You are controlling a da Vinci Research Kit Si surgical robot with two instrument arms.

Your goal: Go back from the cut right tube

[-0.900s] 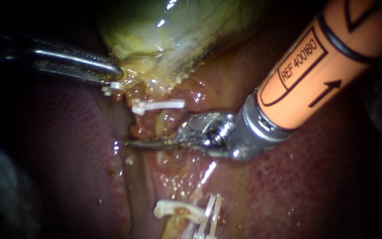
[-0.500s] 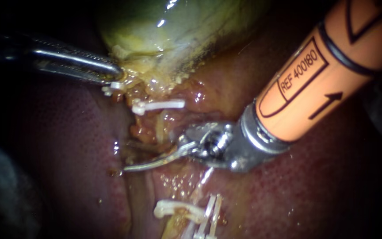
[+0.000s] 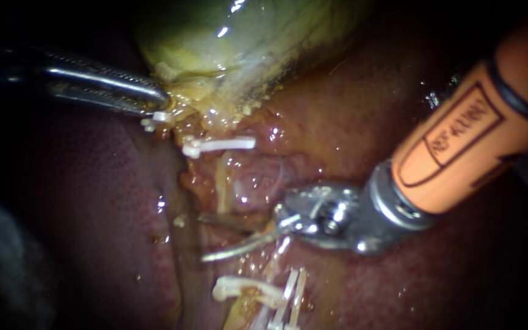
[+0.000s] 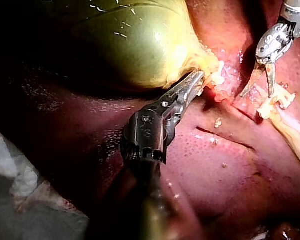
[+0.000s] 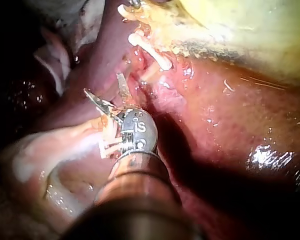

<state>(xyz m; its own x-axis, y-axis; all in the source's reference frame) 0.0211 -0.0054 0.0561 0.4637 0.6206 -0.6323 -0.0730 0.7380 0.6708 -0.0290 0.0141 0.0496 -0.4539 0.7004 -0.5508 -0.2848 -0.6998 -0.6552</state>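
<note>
My right instrument [image 3: 206,238], on an orange shaft, shows two thin blades standing open with nothing between them. They lie just below a pale cut tube end [image 3: 221,177] that hangs under a white clip [image 3: 218,145]. More white clips [image 3: 245,287] sit lower down. In the right wrist view the open blades [image 5: 102,85] point toward that upper clip [image 5: 150,52]. My left instrument [image 3: 154,101] is shut on yellowish tissue at the neck of the green gallbladder [image 3: 227,43]. The left wrist view shows the same hold [image 4: 197,82], with the right instrument [image 4: 259,92] ahead of it.
Dark red liver [image 3: 93,214] surrounds the site, with a groove running down toward the lower clips. A small white clip [image 3: 154,119] sits just beneath the left instrument's tip. White gauze [image 4: 10,170] lies behind the left instrument.
The right instrument's blades have gone from shut to open, and it has drawn back to the right and downward, away from the tissue under the upper clip. The left instrument has stayed put.
</note>
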